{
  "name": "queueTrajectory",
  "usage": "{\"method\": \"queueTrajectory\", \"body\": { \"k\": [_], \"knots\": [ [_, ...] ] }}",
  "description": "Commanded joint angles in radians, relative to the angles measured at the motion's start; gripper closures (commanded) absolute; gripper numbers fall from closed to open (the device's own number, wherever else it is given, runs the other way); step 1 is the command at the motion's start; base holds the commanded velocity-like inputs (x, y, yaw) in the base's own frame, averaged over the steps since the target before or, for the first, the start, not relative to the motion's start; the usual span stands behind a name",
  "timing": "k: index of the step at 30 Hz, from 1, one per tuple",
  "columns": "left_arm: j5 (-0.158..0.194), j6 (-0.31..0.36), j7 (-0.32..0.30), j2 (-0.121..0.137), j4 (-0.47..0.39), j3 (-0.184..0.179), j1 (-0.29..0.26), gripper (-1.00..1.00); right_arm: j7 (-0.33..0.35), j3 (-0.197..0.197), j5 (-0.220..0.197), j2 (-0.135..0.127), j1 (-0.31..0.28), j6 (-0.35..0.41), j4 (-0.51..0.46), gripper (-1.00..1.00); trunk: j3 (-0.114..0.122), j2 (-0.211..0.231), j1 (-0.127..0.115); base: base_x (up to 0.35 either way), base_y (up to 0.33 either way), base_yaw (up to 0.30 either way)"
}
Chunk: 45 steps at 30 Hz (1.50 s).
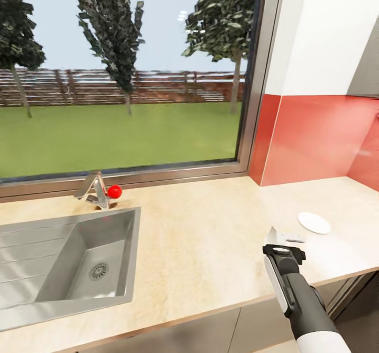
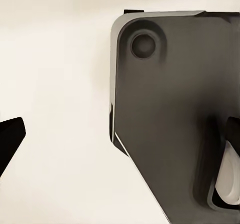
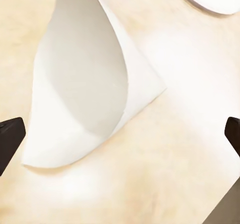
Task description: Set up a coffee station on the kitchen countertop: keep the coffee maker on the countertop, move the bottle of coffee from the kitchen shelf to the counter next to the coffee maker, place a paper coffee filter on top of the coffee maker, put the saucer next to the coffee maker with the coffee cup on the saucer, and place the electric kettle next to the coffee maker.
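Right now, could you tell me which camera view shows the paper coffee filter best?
The right wrist view: the paper coffee filter appears large, lying on the kitchen countertop. In the head view, the filter is small, partly behind the right claw.

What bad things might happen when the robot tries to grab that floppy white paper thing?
The paper coffee filter is thin and lies loose on the countertop, so the open right gripper might crumple it or just push it along. The saucer lies close beside it, so a sideways nudge might knock it. Both lie fairly near the counter's front edge, so a shove that way might slide the filter off.
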Motion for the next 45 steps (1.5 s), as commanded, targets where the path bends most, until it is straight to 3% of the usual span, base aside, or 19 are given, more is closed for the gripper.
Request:
{"method": "queueTrajectory", "body": {
  "k": [1, 17, 39, 45],
  "knots": [
    [0.009, -0.002, 0.000, 0.000, -0.001, -0.005, 0.000, -1.00, -0.003, -0.001, -0.001, 0.000, -0.001, 0.005, -0.001, -1.00, -0.002, -0.002, 0.001, 0.022, 0.000, -0.021],
    [0.009, -0.001, 0.001, 0.000, 0.000, -0.005, 0.000, -1.00, -0.003, -0.001, -0.001, 0.002, -0.001, 0.005, -0.001, -1.00, -0.007, -0.002, 0.001, 0.151, -0.037, -0.009],
    [0.010, -0.001, 0.002, 0.000, 0.000, -0.005, 0.000, -1.00, -0.003, -0.001, -0.001, 0.002, -0.001, 0.005, -0.001, -1.00, -0.013, -0.002, 0.001, 0.005, -0.002, -0.033],
    [0.010, -0.001, 0.002, 0.000, -0.001, -0.005, 0.000, -1.00, -0.003, -0.001, -0.001, 0.002, -0.001, 0.005, -0.001, -1.00, -0.037, -0.044, 0.024, 0.000, 0.000, -0.029]
  ]
}}
